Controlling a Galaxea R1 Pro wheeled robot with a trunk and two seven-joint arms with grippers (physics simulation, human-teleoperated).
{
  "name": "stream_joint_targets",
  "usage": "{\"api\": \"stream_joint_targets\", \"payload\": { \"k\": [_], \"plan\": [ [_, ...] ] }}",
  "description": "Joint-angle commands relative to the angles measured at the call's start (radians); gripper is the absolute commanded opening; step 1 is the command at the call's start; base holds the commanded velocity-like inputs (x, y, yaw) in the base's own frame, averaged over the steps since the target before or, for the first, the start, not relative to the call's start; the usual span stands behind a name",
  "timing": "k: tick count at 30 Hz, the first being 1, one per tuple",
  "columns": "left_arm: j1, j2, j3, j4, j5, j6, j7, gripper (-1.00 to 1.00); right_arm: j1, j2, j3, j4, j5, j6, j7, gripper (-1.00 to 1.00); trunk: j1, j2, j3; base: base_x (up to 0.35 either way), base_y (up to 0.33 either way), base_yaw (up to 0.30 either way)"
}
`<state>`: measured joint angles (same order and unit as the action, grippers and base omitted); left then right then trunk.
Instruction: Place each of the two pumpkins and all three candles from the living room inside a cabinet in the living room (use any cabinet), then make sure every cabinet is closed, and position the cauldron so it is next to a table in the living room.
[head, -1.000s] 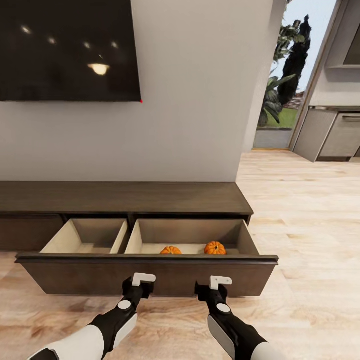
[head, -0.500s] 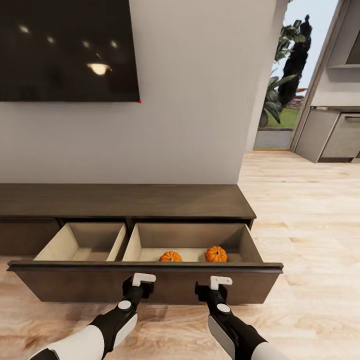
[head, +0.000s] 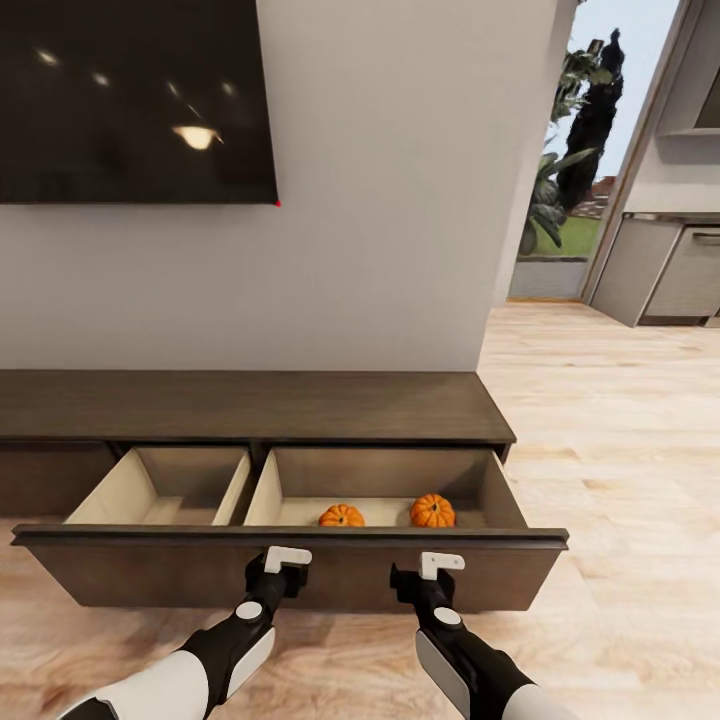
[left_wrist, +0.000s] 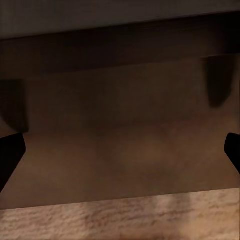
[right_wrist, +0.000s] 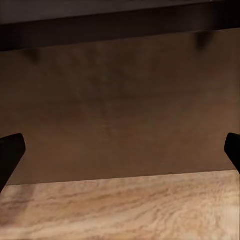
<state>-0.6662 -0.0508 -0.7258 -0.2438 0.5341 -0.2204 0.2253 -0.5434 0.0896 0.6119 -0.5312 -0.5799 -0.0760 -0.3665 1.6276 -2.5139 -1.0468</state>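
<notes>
The long dark-brown cabinet (head: 250, 405) stands against the wall with its wide drawer (head: 290, 572) pulled out. Two orange pumpkins (head: 342, 515) (head: 432, 510) sit in the drawer's right compartment, and the left compartment (head: 165, 488) holds nothing. My left gripper (head: 283, 562) and right gripper (head: 432, 570) hover just before the drawer front, both open and empty. In the wrist views the brown drawer front (left_wrist: 125, 125) (right_wrist: 120, 110) is close ahead, between widely spread dark fingertips (left_wrist: 10, 155) (right_wrist: 10, 152). The candles, cauldron and table are out of view.
A black TV (head: 130, 100) hangs on the grey wall above the cabinet. Pale wood floor (head: 620, 450) runs right to a doorway with plants (head: 560, 190) and grey kitchen units (head: 670, 270).
The whole view has shifted a little and the cabinet looks slightly nearer, so the camera has moved. Both grippers keep their place in the picture, and the pumpkins lie as before.
</notes>
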Motion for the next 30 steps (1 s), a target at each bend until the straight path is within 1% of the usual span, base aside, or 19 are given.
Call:
{"api": "stream_joint_targets", "payload": {
  "k": [1,5,8,30],
  "plan": [
    [-0.001,0.0,-0.011,0.0,0.004,-0.003,0.006,1.0,-0.001,-0.001,0.008,0.0,-0.011,-0.007,-0.006,1.0,0.0,0.0,-0.001,0.057,0.0,0.0],
    [-0.001,0.0,-0.011,0.0,0.004,-0.004,0.006,1.0,-0.001,-0.001,0.008,0.0,-0.011,-0.007,-0.006,1.0,0.0,0.0,-0.001,0.047,0.0,0.0],
    [-0.001,0.0,-0.011,0.0,0.004,-0.002,0.006,1.0,-0.001,-0.001,0.008,0.0,-0.011,-0.007,-0.006,1.0,0.0,0.0,-0.001,0.19,0.0,0.0],
    [-0.001,0.0,-0.011,0.0,0.004,-0.002,0.006,1.0,-0.001,-0.001,0.008,0.0,-0.011,-0.007,-0.006,1.0,0.0,0.0,-0.001,0.285,0.0,0.0]
  ]
}}
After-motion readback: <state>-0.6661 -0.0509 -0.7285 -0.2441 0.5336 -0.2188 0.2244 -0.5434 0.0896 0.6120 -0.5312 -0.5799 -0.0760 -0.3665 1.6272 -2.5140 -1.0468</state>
